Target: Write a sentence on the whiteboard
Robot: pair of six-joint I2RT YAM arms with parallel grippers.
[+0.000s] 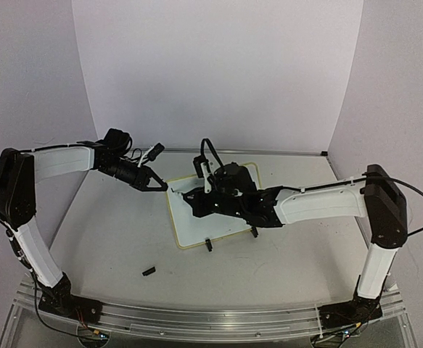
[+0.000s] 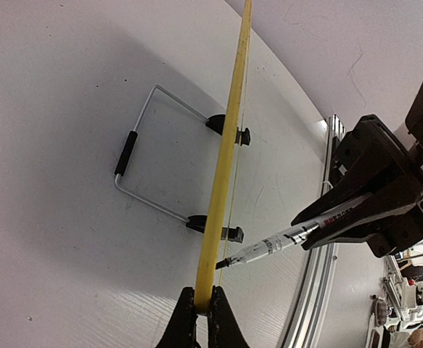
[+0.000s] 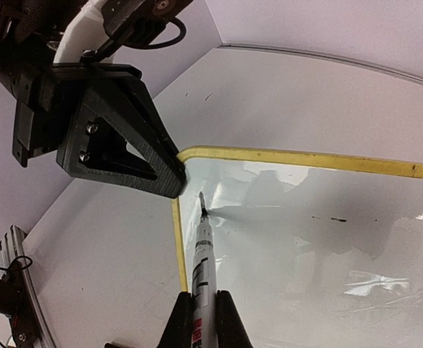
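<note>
Where the whiteboard [image 1: 222, 226] sits mid-table, its pale-yellow rim [image 3: 305, 157] runs skewed to the table [image 1: 109, 232] edges, the far-left corner turned toward the left arm. Bare tabletop lies open on the left side and along the near side up to the metal rail [image 1: 218, 319]. Only a small black piece [image 1: 149, 271] lies there, well apart from the board's near-left corner. Two black clip feet [image 1: 208, 245] sit on the near edge, and the left wrist view shows a wire stand [image 2: 142, 152] on the board's back. Whether the board lies flat or leans cannot be told.

The left arm rises from its base, bends at a high elbow on the far left and reaches right. The left gripper [image 1: 160, 184] is clamped on the rim at that far-left corner, one finger on each face. The right arm mirrors it from the right, with its forearm stretched over the board. The right gripper [image 3: 202, 304] is closed around a marker [image 3: 202, 268], whose tip touches the white face just beside the left gripper's fingers [image 3: 135, 156]. A tiny dark mark [image 3: 334, 219] shows farther along the surface.
</note>
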